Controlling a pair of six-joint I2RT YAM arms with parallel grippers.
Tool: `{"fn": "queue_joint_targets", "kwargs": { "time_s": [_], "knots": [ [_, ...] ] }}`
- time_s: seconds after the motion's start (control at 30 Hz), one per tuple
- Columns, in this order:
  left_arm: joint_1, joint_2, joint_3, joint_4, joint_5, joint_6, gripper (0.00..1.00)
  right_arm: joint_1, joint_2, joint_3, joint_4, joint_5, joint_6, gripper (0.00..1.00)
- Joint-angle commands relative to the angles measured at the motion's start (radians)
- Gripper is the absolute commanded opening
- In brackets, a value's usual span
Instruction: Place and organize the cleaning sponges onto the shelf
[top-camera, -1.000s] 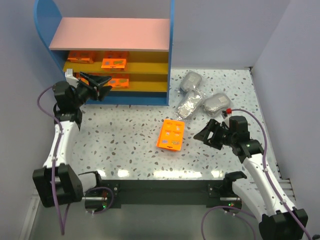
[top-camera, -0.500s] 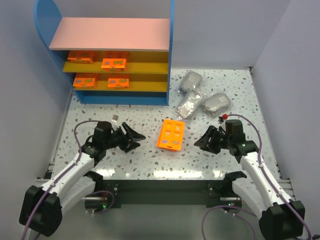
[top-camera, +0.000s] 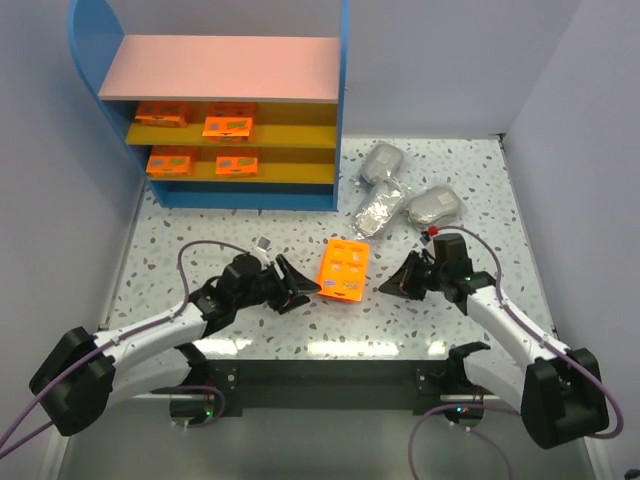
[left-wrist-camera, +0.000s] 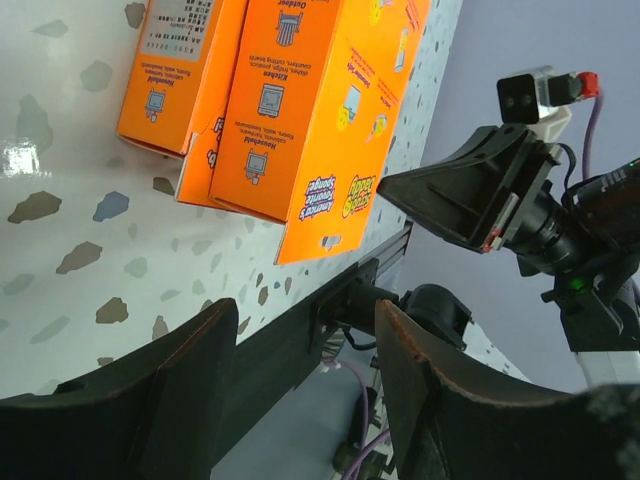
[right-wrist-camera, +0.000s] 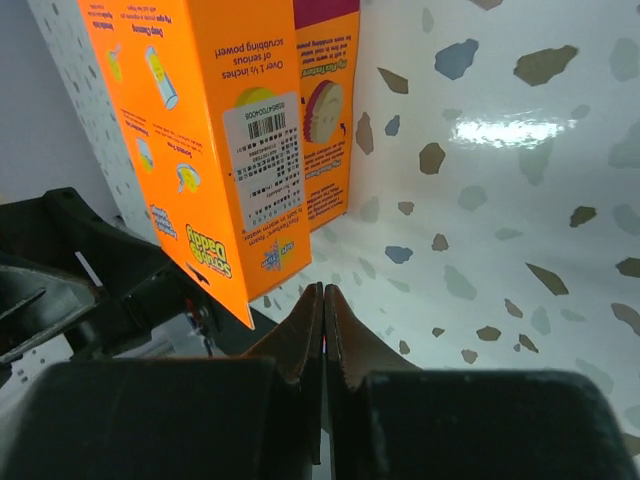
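Observation:
Two orange sponge packs (top-camera: 343, 270) lie stacked, slightly offset, on the speckled table. The left wrist view shows the upper pack (left-wrist-camera: 300, 110) over the lower one (left-wrist-camera: 180, 60). The right wrist view shows the upper pack (right-wrist-camera: 210, 130) over the lower one (right-wrist-camera: 328, 140). My left gripper (top-camera: 300, 290) is open just left of the stack with nothing between its fingers (left-wrist-camera: 305, 310). My right gripper (top-camera: 388, 285) is shut and empty just right of the stack (right-wrist-camera: 323, 290). The shelf (top-camera: 220, 67) holds several orange packs (top-camera: 228, 125) on its two yellow boards. Three grey bagged bundles (top-camera: 376, 210) lie right of the shelf.
The shelf's blue right side panel (top-camera: 343, 110) stands beside the grey bundles (top-camera: 383, 160) (top-camera: 432, 205). Grey walls close in the table on the left, back and right. The table's near edge (top-camera: 320, 355) runs just below both grippers.
My left arm has swung from the shelf down to the table beside the orange stack. My right gripper has closed and shifted left toward the stack.

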Motion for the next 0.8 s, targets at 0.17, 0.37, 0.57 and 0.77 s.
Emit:
{"fn": "queue_joint_targets", "kwargs": {
  "time_s": [0.17, 0.37, 0.57, 0.77],
  "knots": [
    [-0.027, -0.031, -0.004, 0.074, -0.117, -0.059, 0.65, 0.153, 0.168, 0.03, 0.241, 0.035, 0.083, 0.0],
    [-0.025, 0.116, -0.014, 0.212, -0.085, -0.063, 0.66, 0.161, 0.246, 0.056, 0.313, -0.005, 0.093, 0.0],
    [-0.025, 0.22, 0.008, 0.323, -0.048, -0.074, 0.66, 0.166, 0.286, 0.083, 0.359, -0.081, 0.077, 0.0],
    [-0.016, 0.233, 0.02, 0.346, -0.061, -0.066, 0.66, 0.167, 0.229, 0.108, 0.19, -0.03, -0.016, 0.0]
  ]
}}
